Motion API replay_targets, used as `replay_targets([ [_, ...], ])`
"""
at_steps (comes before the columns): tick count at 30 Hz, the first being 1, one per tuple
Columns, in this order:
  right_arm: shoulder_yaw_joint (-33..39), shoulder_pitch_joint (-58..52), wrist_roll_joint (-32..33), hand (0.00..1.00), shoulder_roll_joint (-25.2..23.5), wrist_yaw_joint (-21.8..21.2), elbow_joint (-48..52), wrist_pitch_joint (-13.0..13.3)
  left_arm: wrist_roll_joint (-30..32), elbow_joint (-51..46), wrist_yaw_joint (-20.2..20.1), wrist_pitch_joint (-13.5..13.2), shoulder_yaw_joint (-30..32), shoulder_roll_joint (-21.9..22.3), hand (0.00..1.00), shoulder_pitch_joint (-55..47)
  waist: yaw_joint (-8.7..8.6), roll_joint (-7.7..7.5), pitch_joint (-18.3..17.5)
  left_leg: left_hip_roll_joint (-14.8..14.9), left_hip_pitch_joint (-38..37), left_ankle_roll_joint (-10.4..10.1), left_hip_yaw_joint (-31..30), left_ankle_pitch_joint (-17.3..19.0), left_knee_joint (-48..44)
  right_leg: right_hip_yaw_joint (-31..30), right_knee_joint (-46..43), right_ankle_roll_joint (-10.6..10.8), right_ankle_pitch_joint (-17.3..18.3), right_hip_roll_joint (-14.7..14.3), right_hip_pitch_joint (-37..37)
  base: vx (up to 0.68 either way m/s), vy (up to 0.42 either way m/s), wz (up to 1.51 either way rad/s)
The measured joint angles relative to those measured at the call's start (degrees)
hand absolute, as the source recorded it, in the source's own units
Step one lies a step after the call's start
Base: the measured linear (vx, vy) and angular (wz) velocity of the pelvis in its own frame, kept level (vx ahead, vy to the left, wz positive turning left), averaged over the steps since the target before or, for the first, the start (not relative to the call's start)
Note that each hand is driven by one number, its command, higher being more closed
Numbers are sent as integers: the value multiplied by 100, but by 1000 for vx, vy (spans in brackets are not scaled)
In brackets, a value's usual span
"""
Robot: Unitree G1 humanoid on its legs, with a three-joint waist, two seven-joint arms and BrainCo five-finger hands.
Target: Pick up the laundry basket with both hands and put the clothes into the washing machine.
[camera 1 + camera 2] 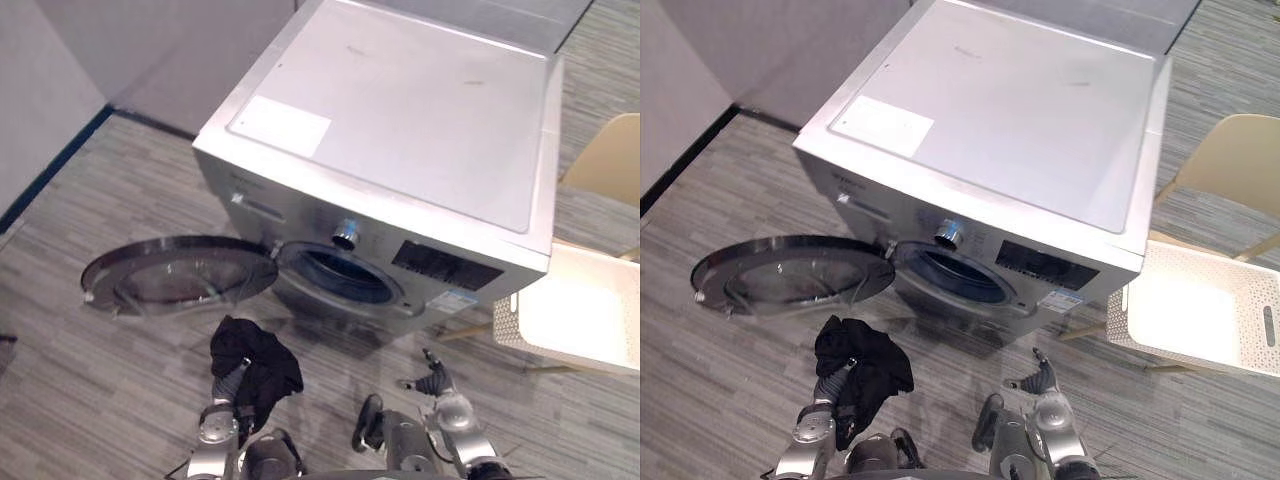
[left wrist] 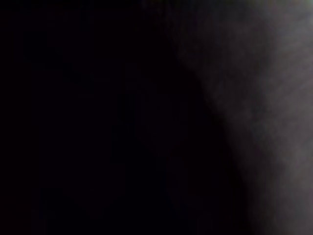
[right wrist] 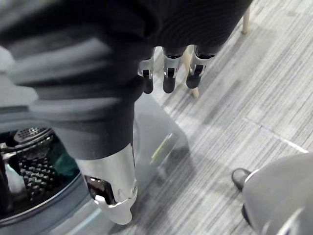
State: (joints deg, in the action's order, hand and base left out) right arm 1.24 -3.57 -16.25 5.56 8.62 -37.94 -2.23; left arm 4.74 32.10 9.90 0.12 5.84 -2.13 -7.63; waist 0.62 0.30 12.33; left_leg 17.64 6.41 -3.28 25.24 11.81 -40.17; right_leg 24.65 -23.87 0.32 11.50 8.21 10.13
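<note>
A silver washing machine (image 1: 400, 120) stands ahead with its round door (image 1: 180, 272) swung wide to the left and its drum opening (image 1: 345, 275) bare. A bunched black garment (image 1: 255, 360) hangs over my left hand (image 1: 230, 382) just below and left of the opening, above the floor. The same dark cloth (image 2: 98, 117) covers the left wrist view. My right hand (image 1: 435, 380) hovers low to the right of the opening, open, holding nothing; its fingers (image 3: 168, 78) hang straight beside the drum (image 3: 29, 161). The white perforated laundry basket (image 1: 1200, 310) sits to the right of the machine.
A beige chair (image 1: 1240, 165) stands behind the basket on the right. Grey striped flooring (image 1: 90, 390) spreads in front of the machine. A grey wall (image 1: 40, 90) with a dark skirting runs along the left.
</note>
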Motion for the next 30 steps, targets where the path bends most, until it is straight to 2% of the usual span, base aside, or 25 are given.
replay_targets([
  [1,-1,-27,3,0,42,3,2,-1,-3,-1,2,-1,-12,5,100,-22,38,32,22,147,282,129,-288,-486,-830,-158,22,-38,38,4,-183,112,7,-53],
  [2,0,-18,11,0,32,12,2,-1,-5,2,6,-3,-16,-10,100,-30,61,-3,43,203,524,159,-439,-627,-1264,-273,45,-41,65,19,-244,123,91,-80],
  [3,77,57,19,0,0,29,15,7,-5,1,6,-6,-62,-33,100,-19,91,9,54,160,971,118,-800,-4,-1598,-501,58,-11,141,46,-268,123,143,-75],
  [5,128,125,52,0,1,84,7,5,-14,-12,7,-11,-80,-41,100,47,117,47,67,22,1273,96,-1032,266,-1113,-745,-18,56,180,61,-166,114,147,-83],
  [6,125,181,113,0,-10,128,6,6,-16,-13,10,-43,-88,-39,100,123,170,83,85,-193,1306,84,-1309,259,-36,-995,-215,171,250,73,-19,92,228,-85],
  [7,126,209,159,0,9,128,20,7,-17,-21,14,-59,-108,-22,100,142,178,221,53,-289,1219,-2,-1523,6,700,-1091,-378,322,344,34,79,79,294,-90],
  [8,172,281,253,0,-51,140,-29,-5,-28,25,19,-59,-127,-48,100,253,190,73,191,-408,1121,-190,-1555,71,860,-1304,-610,436,447,80,230,67,258,-51],
  [9,174,297,301,0,-192,132,-2,-2,-66,24,36,-59,-125,-117,100,343,153,-121,256,-588,1111,-163,-1528,91,934,-1387,-598,456,440,214,307,53,173,-37],
  [12,187,349,337,0,-258,145,21,1,-82,-46,70,-58,-126,-117,100,487,171,-229,473,-580,1156,-22,-1311,181,690,-1572,-710,480,421,280,449,48,124,-32],
  [15,192,764,343,0,-229,275,257,14,-271,-265,224,-61,-128,-102,100,684,187,-215,654,-452,1784,68,-1059,380,-64,-2015,-1330,517,400,257,1366,-71,99,-81],
  [17,218,1084,419,0,-181,407,559,12,-395,-436,373,-65,-133,-35,100,1108,182,-157,987,-266,2287,124,-1012,693,-742,-2299,-1997,553,431,167,2110,-132,34,-83],
  [18,221,1154,455,0,-169,457,656,5,-450,-475,422,-77,-143,-16,100,1285,179,-158,1086,-218,2447,147,-1004,810,-977,-2334,-2241,562,474,162,2352,-216,21,-66],
  [20,233,1320,466,0,-154,621,979,-35,-545,-502,542,-117,-196,30,100,1943,151,-170,1294,-8,3141,174,-1025,1337,-1806,-2460,-3051,610,744,130,3211,-259,34,-53],
  [23,252,1593,554,0,-178,740,1252,-60,-662,-616,691,-124,-322,41,100,2730,115,-188,1582,249,4064,263,-1025,1714,-2768,-2757,-3901,629,840,-32,4282,-253,25,-40],
  [25,254,1835,680,0,-206,808,1354,-68,-700,-792,811,-124,-369,93,100,3125,11,-195,1747,352,4618,294,-1028,1821,-3218,-2883,-4292,607,859,-99,4892,-205,9,-25],
  [30,374,2271,796,0,-263,1012,2035,-32,-709,-1175,1075,-118,-413,-28,100,4150,-13,-195,1895,650,5948,405,-1154,2027,-4365,-3152,-5345,704,914,-312,6360,-135,-39,-18],
])
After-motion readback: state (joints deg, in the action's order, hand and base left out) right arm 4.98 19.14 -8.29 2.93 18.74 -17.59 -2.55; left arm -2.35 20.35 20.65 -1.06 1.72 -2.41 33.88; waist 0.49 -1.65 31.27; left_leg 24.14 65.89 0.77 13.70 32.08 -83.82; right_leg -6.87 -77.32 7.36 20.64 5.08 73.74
